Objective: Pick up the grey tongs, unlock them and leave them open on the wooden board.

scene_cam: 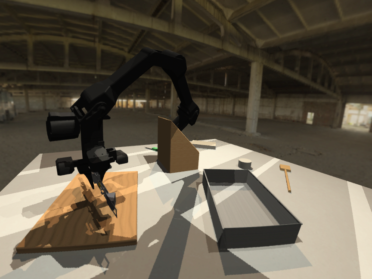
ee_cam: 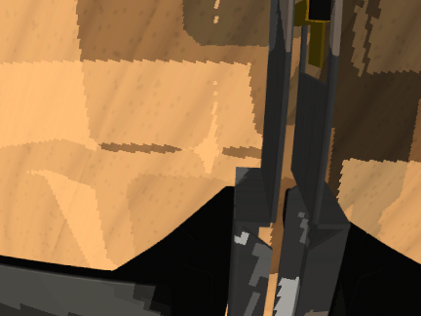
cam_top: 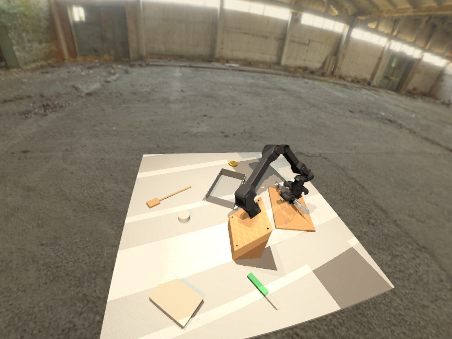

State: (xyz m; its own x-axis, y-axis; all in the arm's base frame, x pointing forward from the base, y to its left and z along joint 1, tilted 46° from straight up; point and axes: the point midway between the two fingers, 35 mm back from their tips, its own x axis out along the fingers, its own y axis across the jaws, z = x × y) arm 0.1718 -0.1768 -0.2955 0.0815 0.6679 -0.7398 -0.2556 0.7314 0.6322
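Note:
The grey tongs (cam_top: 302, 205) (scene_cam: 111, 199) (ee_cam: 309, 122) are held a little above the wooden board (cam_top: 284, 223) (scene_cam: 129, 186) (ee_cam: 39, 107), across it. Their two arms are close together, with a narrow gap, and a yellow part (ee_cam: 317, 46) shows between them in the wrist view. My gripper (cam_top: 292, 200) (scene_cam: 96, 181) (ee_cam: 260, 201) is shut on the tongs, with its fingers pointing down. The roasting tin (cam_top: 218, 199) (scene_cam: 261, 235) stands apart from the board and holds nothing. Whether the lock is engaged I cannot tell.
A wooden block (cam_top: 250, 227) (scene_cam: 183, 153) stands beside the board, near the arm's base. A wooden spatula (cam_top: 153, 202) (scene_cam: 284, 168), a pale round tub (cam_top: 183, 218) (scene_cam: 244, 164), a yellow disc (cam_top: 233, 164), a green-handled tool (cam_top: 257, 283) and a beige slab (cam_top: 177, 298) lie farther off.

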